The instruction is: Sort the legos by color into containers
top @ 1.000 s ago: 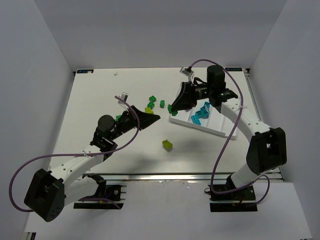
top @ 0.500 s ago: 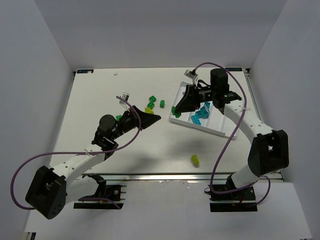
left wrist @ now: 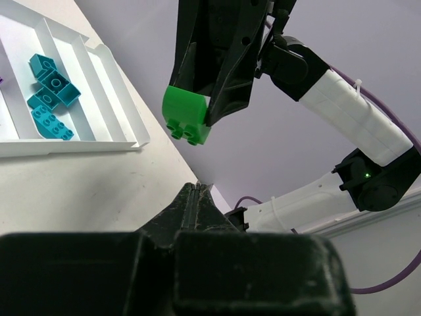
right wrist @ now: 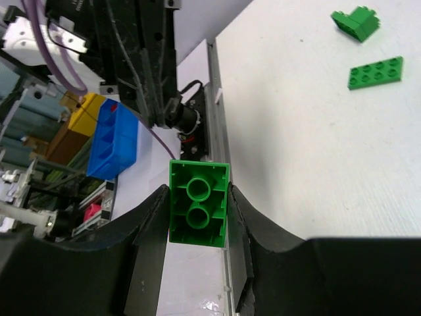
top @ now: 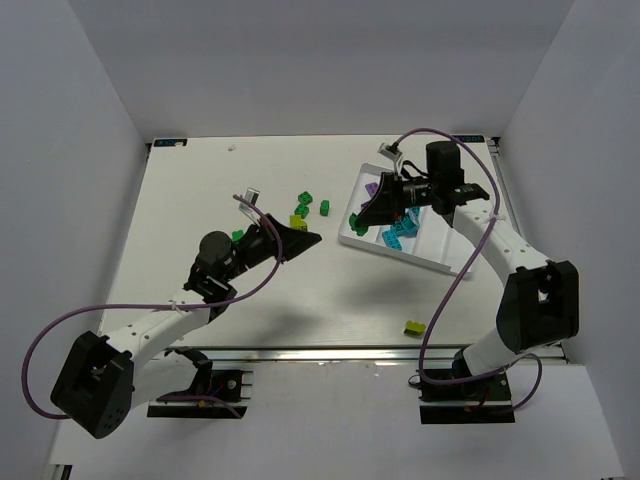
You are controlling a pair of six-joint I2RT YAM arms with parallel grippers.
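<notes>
One green brick [right wrist: 198, 204] sits pinched in my right claw [top: 360, 218], above the left end of the tray [top: 400, 255], so I'm mid-delivery. Next, I judge, it goes past the teal bricks [top: 398, 232] to the bare compartment for release. My left claw [left wrist: 197, 187] is closed on nothing.

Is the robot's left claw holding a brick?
No, the left claw is shut with nothing between its fingers; the green brick is in the right claw.
</notes>
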